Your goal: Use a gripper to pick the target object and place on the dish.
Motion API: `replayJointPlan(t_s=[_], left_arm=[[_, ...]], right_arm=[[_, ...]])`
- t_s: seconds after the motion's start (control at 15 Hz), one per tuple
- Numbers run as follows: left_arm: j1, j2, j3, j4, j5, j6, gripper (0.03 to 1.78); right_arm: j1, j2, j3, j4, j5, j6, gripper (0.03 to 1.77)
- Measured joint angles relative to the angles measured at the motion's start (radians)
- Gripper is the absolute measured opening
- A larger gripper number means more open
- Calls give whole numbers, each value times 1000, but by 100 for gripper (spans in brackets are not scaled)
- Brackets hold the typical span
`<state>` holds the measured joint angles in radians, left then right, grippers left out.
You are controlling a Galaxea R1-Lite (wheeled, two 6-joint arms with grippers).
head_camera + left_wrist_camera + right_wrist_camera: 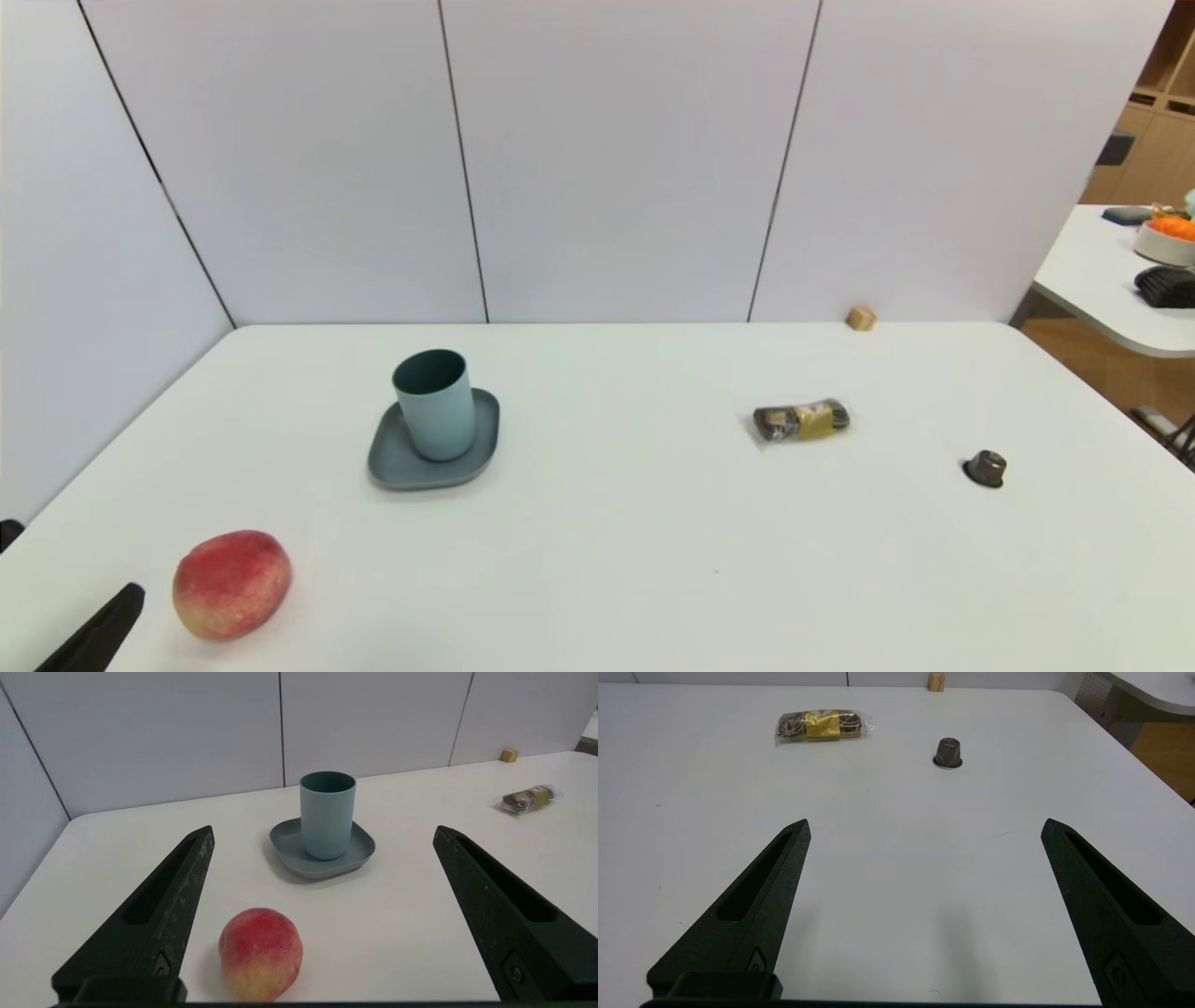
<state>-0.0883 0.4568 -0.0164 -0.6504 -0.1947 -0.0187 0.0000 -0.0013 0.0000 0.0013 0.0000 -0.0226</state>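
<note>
The light blue-grey cup [434, 404] [326, 814] stands upright on the dark grey-blue dish [411, 465] [289, 847], left of the table's middle. My left gripper [323, 830] is open and empty, high above the near left corner, well short of the dish; both black fingertips show in the head view. The red-yellow fruit [231, 583] [260, 953] lies on the table beyond and below its spread fingers. My right gripper [925, 823] is open and empty above bare table at the near right, out of the head view.
A wrapped brown-gold snack [801, 420] [823, 724] lies right of centre. A small dark capsule [985, 468] [948, 753] sits farther right. A small wooden cube [860, 318] rests at the back wall. Panels close the back and left; another table [1111, 280] stands at the right.
</note>
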Motion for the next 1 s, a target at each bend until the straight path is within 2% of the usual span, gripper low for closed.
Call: replayJointPlan(t_s=[0.33,0.47,0.53,0.73,0.8,1.0], left_arm=[[59,-247,14,257,5,22,169],[70,-349,14,394,12,25,169],[73,-388,15,465,33,26,169],[78,-440,14,634,178,25,169],[78,-447,14,661,197,21,169],[79,-457,15,652,202,14,169]], right_arm=[[0,0,0,0,0,0,171],[0,0,0,0,0,0,171],[0,0,0,0,0,0,171],[0,0,0,0,0,0,171],[0,0,0,0,0,0,171],[0,0,0,0,0,0,171]])
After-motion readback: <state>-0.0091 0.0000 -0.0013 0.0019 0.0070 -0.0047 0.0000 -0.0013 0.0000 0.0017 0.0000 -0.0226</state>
